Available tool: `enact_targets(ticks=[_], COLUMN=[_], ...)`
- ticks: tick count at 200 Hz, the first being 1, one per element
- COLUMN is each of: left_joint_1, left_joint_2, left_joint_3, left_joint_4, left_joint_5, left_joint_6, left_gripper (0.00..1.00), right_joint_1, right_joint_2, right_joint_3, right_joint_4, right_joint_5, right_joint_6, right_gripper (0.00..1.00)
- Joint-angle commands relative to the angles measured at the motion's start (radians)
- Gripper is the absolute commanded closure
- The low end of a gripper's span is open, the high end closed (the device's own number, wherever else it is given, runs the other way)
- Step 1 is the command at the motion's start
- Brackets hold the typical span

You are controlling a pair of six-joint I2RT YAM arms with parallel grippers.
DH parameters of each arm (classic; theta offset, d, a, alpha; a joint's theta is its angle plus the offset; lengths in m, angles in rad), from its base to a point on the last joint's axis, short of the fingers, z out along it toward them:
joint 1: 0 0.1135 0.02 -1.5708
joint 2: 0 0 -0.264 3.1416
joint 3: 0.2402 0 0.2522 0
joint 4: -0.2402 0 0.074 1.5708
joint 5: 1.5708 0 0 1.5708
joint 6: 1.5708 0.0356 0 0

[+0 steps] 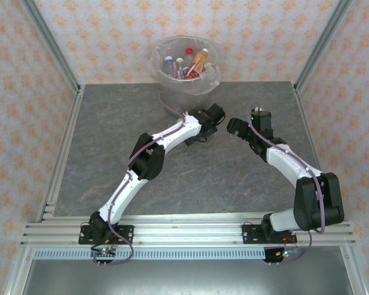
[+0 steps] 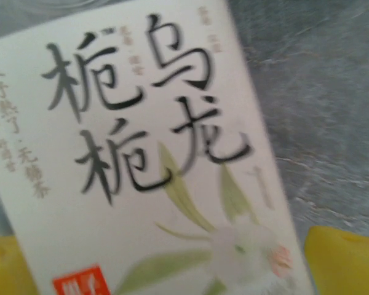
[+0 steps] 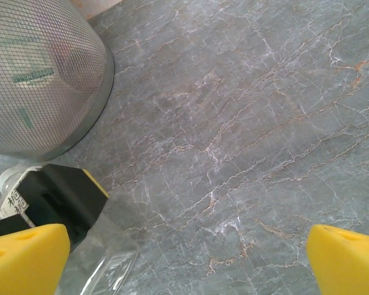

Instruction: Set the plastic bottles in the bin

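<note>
**Left gripper [image 1: 214,117] astride a bottle beside the bin**

Left fingers were spread wide, one yellow pad [image 2: 344,261] on either side of a clear plastic bottle with a white label printed with black characters and a pale flower [image 2: 141,153]. Could not tell if the pads touched it. The bottle sat low over the grey marble-patterned table [image 1: 111,141], near the foot of the round grey-translucent bin lined with clear plastic [image 1: 158,61]. The right gripper [image 3: 184,261] was just beside it, fingers spread, nothing between them. Several small bottles with red and white caps [image 1: 198,61] lay inside the bin.
</note>
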Motion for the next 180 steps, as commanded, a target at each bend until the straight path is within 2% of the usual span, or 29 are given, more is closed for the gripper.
enact_targets(ticks=[1, 28, 58, 94, 114, 146, 180], left_joint_1=[-0.005, -0.005, -0.007, -0.025, -0.059, -0.112, -0.11], left_joint_2=[-0.011, -0.07, -0.171, -0.438, -0.569, -0.734, -0.776], left_joint_3=[0.003, -0.094, -0.202, -0.517, -0.631, -0.693, -0.576], left_joint_4=[-0.069, 0.01, 0.051, 0.217, 0.237, 0.22, 0.22], left_joint_5=[-0.045, -0.043, -0.055, -0.007, 0.006, -0.141, -0.331], left_joint_6=[0.011, 0.114, 0.245, 0.386, 0.428, 0.5, 0.652], left_gripper=[0.08, 0.32, 0.41, 0.42, 0.46, 0.45, 0.44], right_joint_1=[0.0, 0.0, 0.0, 0.0, 0.0, 0.0, 0.0], right_joint_2=[-0.046, -0.058, -0.074, -0.113, -0.128, -0.146, -0.167], right_joint_3=[-0.016, -0.022, -0.026, -0.049, -0.063, -0.081, -0.101], right_joint_4=[0.013, 0.015, 0.014, 0.018, 0.032, 0.07, 0.11], right_joint_5=[0.005, 0.009, 0.03, 0.079, 0.114, 0.165, 0.185], right_joint_6=[-0.005, -0.009, -0.019, -0.051, -0.064, -0.055, -0.031], right_gripper=[0.01, 0.01, 0.01, 0.01, 0.01, 0.01, 0.01])
